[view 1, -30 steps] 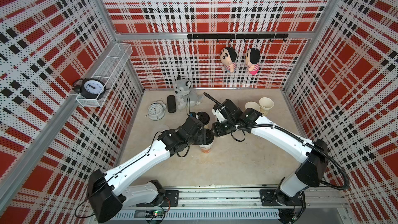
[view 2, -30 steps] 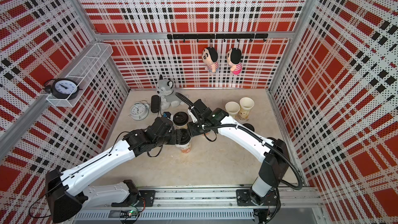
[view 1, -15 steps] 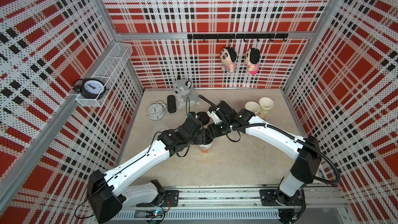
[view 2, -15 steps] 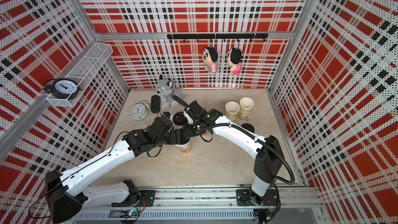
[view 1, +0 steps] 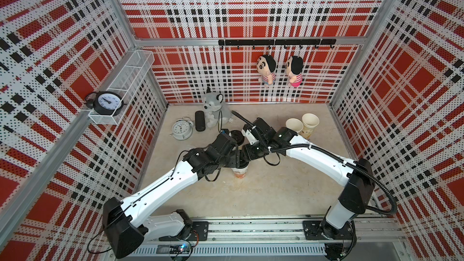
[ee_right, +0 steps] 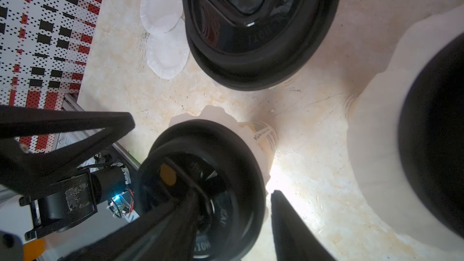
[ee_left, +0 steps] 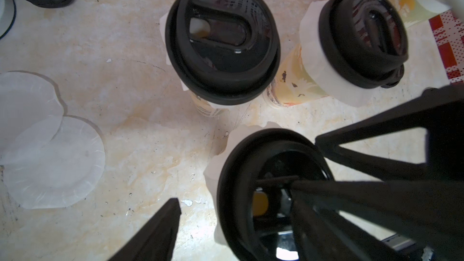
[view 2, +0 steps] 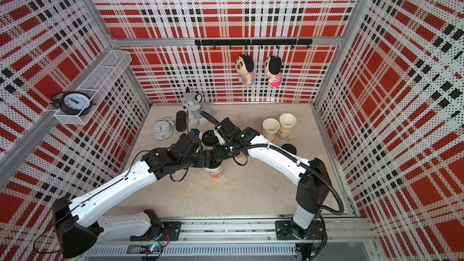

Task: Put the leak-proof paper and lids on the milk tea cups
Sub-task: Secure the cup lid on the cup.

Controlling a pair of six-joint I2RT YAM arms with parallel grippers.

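A milk tea cup (view 1: pixel 240 171) (view 2: pixel 216 170) stands mid-table with a black lid (ee_left: pixel 271 161) (ee_right: pixel 233 141) on it. Leak-proof paper (ee_left: pixel 213 169) (ee_right: pixel 213 114) sticks out as a white fringe under that lid. My left gripper (ee_left: pixel 234 193) (view 1: pixel 237 158) is open, one finger beside the cup and one over the lid. From the opposite side my right gripper (ee_right: pixel 226 184) (view 1: pixel 247 155) is part open over the lid's rim. Two more lidded cups (ee_left: pixel 222 43) (ee_left: pixel 364 38) stand close behind, also with paper under their lids. Two loose sheets (ee_left: pixel 55 161) (ee_right: pixel 168 53) lie on the table.
Two uncovered cups (view 1: pixel 294 125) (view 1: pixel 310 121) stand at the back right, with a spare black lid (view 2: pixel 288 148) lying in front of them. A white alarm clock (view 1: pixel 182 128), a black speaker (view 1: pixel 200 121) and a grey plush toy (view 1: pixel 213 107) sit at the back left.
My right gripper has moved slightly left and down, over the middle cup's lid. The left arm has hardly moved.
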